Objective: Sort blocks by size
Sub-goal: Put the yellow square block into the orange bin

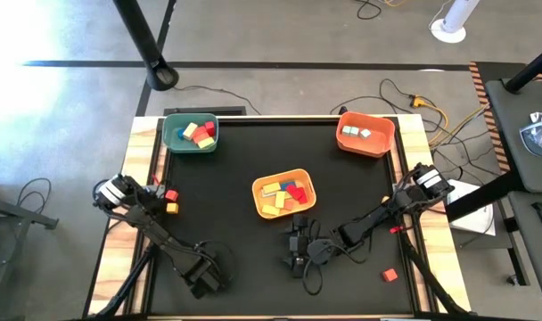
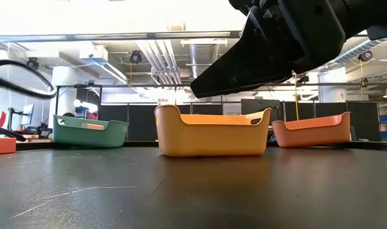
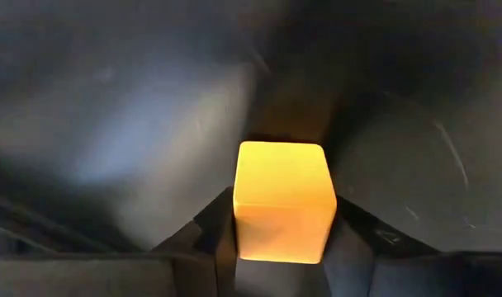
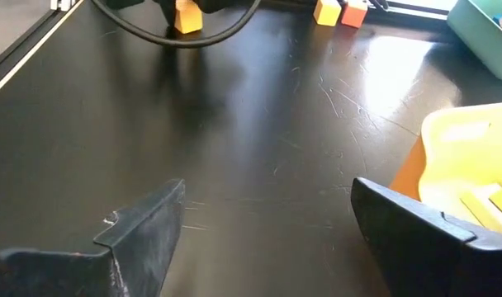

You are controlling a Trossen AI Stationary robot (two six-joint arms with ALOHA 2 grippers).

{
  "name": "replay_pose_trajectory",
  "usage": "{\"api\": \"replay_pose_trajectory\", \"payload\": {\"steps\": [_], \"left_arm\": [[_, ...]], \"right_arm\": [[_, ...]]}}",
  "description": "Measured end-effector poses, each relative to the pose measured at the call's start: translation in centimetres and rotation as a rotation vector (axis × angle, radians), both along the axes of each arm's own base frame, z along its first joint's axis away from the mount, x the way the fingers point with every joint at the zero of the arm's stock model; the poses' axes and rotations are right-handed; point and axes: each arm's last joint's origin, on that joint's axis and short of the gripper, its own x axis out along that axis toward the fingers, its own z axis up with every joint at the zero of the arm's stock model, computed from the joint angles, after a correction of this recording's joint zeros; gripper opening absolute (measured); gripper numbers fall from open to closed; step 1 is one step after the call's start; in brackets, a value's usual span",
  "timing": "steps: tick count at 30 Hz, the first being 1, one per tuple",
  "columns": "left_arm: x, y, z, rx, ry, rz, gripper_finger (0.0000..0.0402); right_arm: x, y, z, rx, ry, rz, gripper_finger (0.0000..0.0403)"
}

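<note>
Block, yellow-orange (image 3: 282, 200), is clamped between the left tool's (image 3: 281, 247) fingers at lower left of the high view; it should be carried level above the right-size bin before release. Right tool (image 4: 267, 223) is spread apart, empty, below the yellow bin (image 1: 305, 181)

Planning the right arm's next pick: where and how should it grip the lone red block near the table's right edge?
Probably best to come straight down from above and close on two opposite side faces of the red block. It is small, lies flat and stands alone, so both sides are free. The right hand is open and empty.
</note>
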Motion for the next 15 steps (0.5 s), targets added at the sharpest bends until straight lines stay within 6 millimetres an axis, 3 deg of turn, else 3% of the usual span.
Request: {"api": "replay_pose_trajectory", "payload": {"steps": [4,9,15], "left_arm": [[0.6,-0.3,1.1,0.031,-0.145,-0.154,0.0113],[1.8,-1.2,4.8,0.124,-0.505,-0.434,0.0113],[3.5,0.5,6.7,0.117,-0.972,-0.455,0.0113]], "right_arm": [[0.0,0.0,0.0,-0.043,-0.001,0.023,0.0334],[-0.3,1.4,0.7,-0.136,-0.069,0.115,0.0338],[-0.8,4.0,2.7,-0.305,-0.251,0.255,0.0330]]}}
